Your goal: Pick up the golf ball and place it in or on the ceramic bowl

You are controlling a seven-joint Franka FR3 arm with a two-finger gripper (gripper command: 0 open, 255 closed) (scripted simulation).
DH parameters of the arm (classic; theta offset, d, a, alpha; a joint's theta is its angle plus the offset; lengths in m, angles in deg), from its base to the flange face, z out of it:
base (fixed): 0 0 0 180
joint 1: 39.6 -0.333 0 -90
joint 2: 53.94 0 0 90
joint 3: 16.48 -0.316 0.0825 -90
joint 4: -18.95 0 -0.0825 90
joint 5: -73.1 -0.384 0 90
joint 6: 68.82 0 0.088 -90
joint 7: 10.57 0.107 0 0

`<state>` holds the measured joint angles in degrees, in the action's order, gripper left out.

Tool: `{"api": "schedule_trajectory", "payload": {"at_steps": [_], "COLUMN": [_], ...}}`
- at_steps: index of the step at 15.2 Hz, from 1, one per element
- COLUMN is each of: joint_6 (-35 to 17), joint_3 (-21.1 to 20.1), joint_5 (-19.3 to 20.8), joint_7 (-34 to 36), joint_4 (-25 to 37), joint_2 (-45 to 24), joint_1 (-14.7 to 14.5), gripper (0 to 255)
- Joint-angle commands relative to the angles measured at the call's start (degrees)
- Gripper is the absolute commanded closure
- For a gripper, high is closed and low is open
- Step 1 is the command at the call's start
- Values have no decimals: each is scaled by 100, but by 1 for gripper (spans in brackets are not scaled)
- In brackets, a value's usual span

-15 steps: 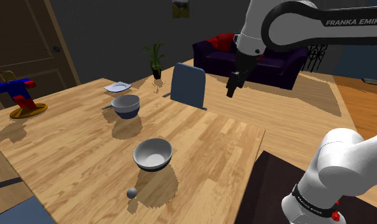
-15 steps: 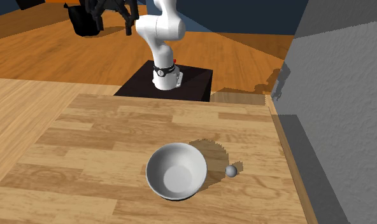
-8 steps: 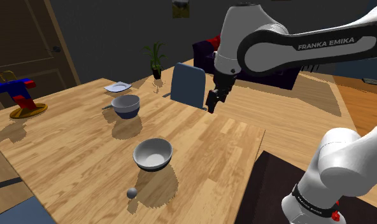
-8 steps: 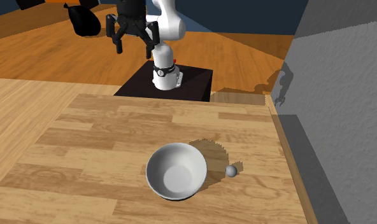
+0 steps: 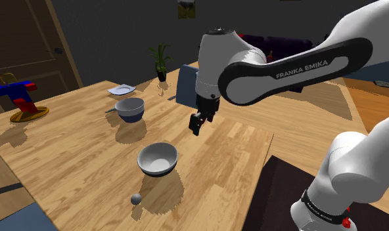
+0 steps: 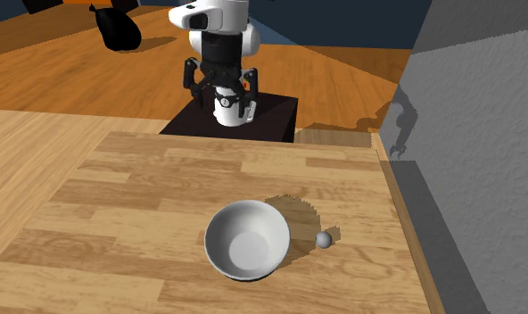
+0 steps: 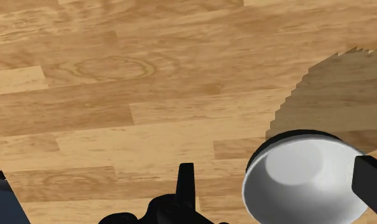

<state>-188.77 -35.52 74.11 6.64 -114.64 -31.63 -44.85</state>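
The tool (image 5: 197, 124) is wide open and holds nothing. In the wrist view its two black fingers (image 7: 186, 183) stand far apart, and the white bowl (image 7: 295, 184) shows on the counter (image 7: 117, 95) under the space between them, nearer to one finger. No finger touches anything. In the shoulder view the tool hangs in the air above the counter, to the upper right of the white bowl and well apart from it.

The golf ball (image 5: 136, 198) is drawn grey. It lies on the counter near the white bowl, not touching it, on the side toward the counter's near edge in the shoulder view. In the second exterior view it sits just to the right of the bowl.

Compared with half a second ago, the tool has moved to the shoulder view's left and lower, partly in front of the blue chair back (image 5: 194, 86) and closer to the white bowl. In the second exterior view it has come down in front of the arm's base. The ball and the bowl are at the same places as before.
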Motion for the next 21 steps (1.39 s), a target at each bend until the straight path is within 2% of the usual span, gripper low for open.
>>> {"api": "schedule_trajectory", "payload": {"at_steps": [1, 6, 11, 15, 21], "joint_6": [-223, -591, -779, -779, -599], "joint_3": [-213, -698, -1030, -1101, -950], "joint_5": [85, 523, 1231, 1863, 2614], "joint_7": [278, 1030, 1880, 2525, 3212], "joint_4": [79, 530, 1163, 1806, 2990], "joint_2": [-343, -1327, -2436, -3369, -4747], "joint_1": [-14, -27, -155, -435, -1091], "gripper": [0, 0, 0, 0, 0]}}
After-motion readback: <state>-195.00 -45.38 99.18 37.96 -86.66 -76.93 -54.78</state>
